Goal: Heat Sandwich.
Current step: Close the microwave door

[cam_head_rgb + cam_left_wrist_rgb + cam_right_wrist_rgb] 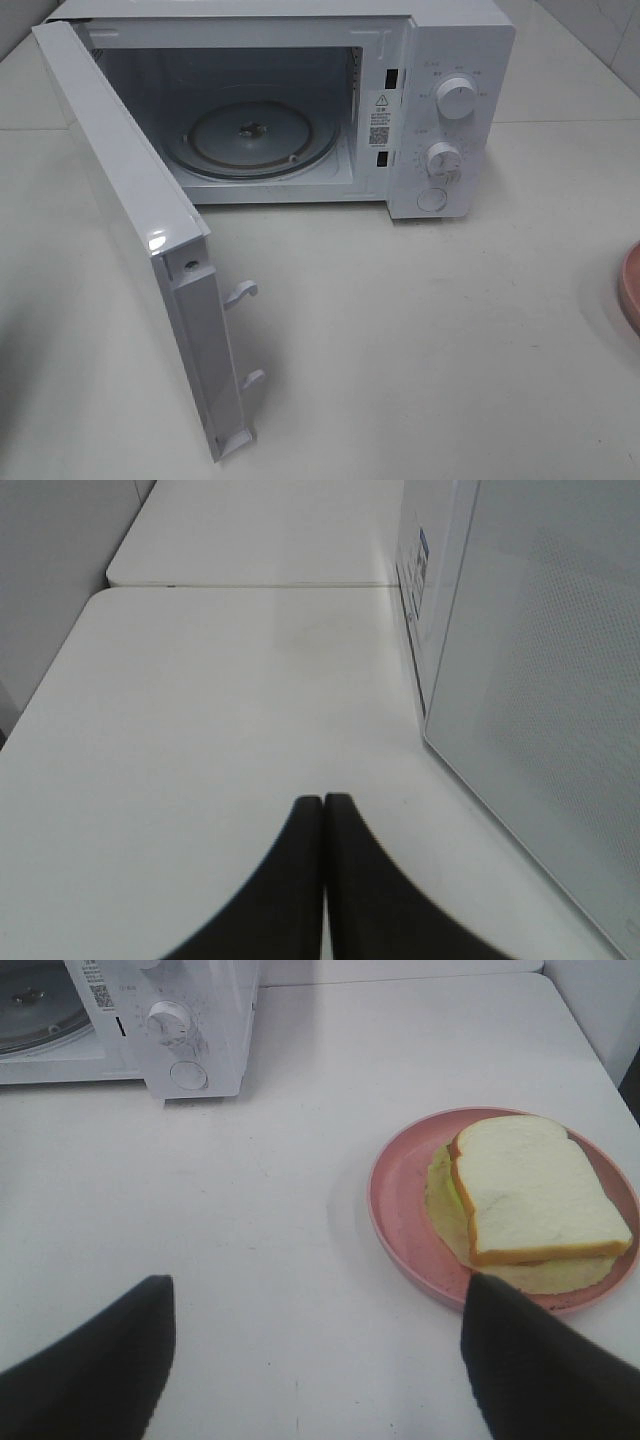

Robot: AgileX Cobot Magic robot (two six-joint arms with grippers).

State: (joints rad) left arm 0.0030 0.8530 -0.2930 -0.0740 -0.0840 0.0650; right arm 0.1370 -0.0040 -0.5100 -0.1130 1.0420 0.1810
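The sandwich (535, 1200), white bread with tan crust and green lettuce under it, lies on a round pink plate (395, 1210) on the white table. My right gripper (318, 1345) is open, its black fingers spread above the table just short of the plate, one fingertip over the plate's near rim. In the exterior high view only the plate's edge (630, 290) shows at the far right. My left gripper (323, 815) is shut on nothing, fingertips together over the table beside the open microwave door (540, 690). Neither arm shows in the exterior high view.
The white microwave (450, 100) stands at the back with its door (130, 230) swung wide open toward the front left. Its glass turntable (252, 138) is bare. Two knobs (457, 98) and a round button sit on its right panel.
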